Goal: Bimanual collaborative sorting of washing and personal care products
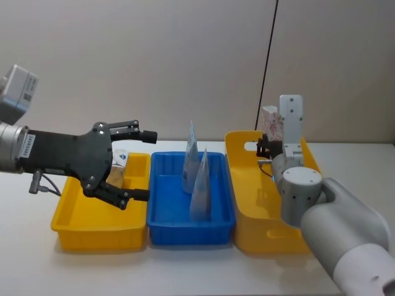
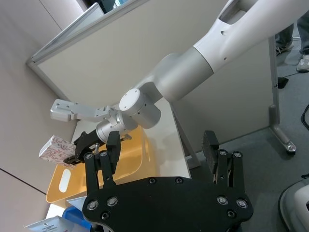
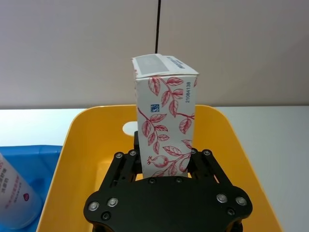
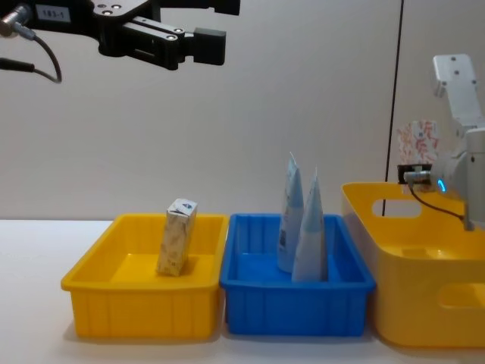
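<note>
Right wrist view puts the red-leaf carton point(image 3: 164, 135) dead centre: a small white box printed with red leaves and berries, a grey band and dark lettering across its top flap, and a printed number running down one edge. It stands upright, with its lower end clamped between the black fingers of the right gripper point(image 3: 164, 162), which are closed against its two sides. The carton hangs in the air above the far end of the tall yellow bin point(image 4: 424, 303), the one with handle cut-outs, at the right of the table point(image 1: 24, 259).

Just left of that bin sits the blue bin point(image 4: 295, 287), holding two pale blue-white tapered tubes, each standing on its wide end with its pointed top up. The farther tube point(image 4: 289, 216) is partly covered by the nearer tube point(image 4: 309, 231), and from the chest view they look to be touching.

Left again, touching the blue bin, is the shallow yellow bin point(image 4: 136, 311). In it a beige-leaf carton point(image 4: 176, 237) stands tilted, with a small blue mark on its top.

The left gripper point(image 1: 145, 165) hovers high above this shallow bin, its fingers spread wide apart and holding nothing.
</note>
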